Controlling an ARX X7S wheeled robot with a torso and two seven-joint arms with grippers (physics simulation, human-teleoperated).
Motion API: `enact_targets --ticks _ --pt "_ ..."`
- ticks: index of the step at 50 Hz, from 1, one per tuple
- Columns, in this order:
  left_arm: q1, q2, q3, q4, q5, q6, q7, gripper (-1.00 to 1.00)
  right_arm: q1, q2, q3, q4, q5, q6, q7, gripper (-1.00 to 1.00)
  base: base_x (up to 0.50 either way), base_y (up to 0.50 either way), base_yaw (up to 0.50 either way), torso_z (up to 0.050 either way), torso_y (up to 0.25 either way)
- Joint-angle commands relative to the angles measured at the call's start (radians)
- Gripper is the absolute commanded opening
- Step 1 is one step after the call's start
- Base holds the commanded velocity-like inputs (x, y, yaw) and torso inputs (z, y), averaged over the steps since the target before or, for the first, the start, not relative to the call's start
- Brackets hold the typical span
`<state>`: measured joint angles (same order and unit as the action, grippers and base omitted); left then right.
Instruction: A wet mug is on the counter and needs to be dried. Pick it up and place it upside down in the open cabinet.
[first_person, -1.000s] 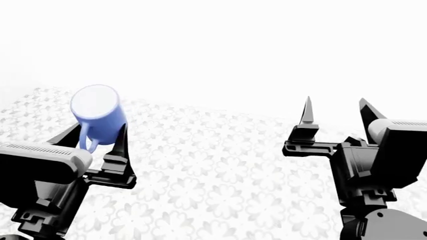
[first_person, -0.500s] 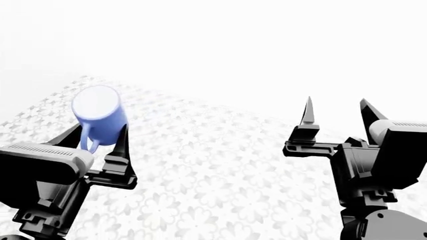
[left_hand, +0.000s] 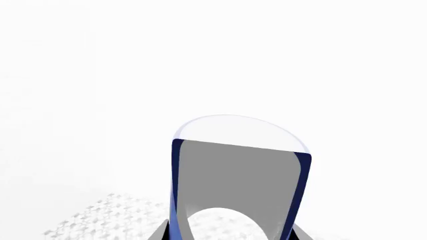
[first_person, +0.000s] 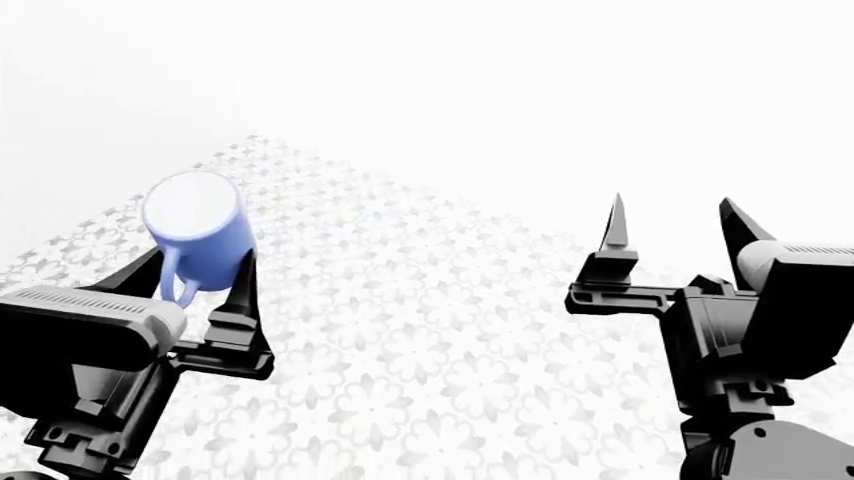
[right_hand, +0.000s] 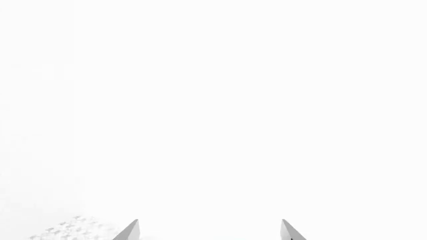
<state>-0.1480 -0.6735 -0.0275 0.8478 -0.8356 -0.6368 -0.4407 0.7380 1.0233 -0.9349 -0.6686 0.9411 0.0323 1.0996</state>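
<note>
The mug (first_person: 199, 232) is up in the air, clamped between the two dark fingers of the left gripper (first_person: 196, 272), above the white floral-patterned floor (first_person: 441, 350). In the head view its pale round end face is turned toward the camera and tipped upward, so its long axis leans up and away from the gripper rather than standing straight; whether that face is the open mouth or the base cannot be told. The thin loop handle (first_person: 172, 285) hangs on the lower side, toward the gripper body, between the fingers. In the left wrist view the mug (left_hand: 240, 185) fills the lower middle, showing a grey surface edged in dark blue and a pale curved rim above it; nothing can be seen inside it. The right gripper (first_person: 674, 235) is held up at the other side of the view, well apart from the mug, its two pointed fingers spread with only air between them; its wrist view shows just the two fingertips (right_hand: 130, 231) and blank white beyond. The floor forms a wedge whose far edges meet plain white, and the space around both grippers is open.
</note>
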Motion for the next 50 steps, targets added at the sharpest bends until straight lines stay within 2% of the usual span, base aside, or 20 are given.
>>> enact_targets --ticks 1,31,50 --pt "0.000 -0.001 -0.003 0.001 -0.010 0.011 -0.011 -1.00 -0.005 0.000 0.002 0.000 -0.003 -0.003 0.002 1.00 0.00 0.00 0.50 0.000 0.000" --pt "-0.007 0.000 0.022 -0.001 0.002 0.017 -0.014 -1.00 -0.015 0.000 0.010 0.003 -0.002 -0.008 0.001 1.00 0.00 0.00 0.50 0.000 0.000" --pt "0.027 0.016 0.029 0.029 0.055 0.036 -0.060 -1.00 -0.061 0.005 0.010 -0.027 -0.043 -0.039 0.034 1.00 0.00 0.00 0.50 0.000 0.001"
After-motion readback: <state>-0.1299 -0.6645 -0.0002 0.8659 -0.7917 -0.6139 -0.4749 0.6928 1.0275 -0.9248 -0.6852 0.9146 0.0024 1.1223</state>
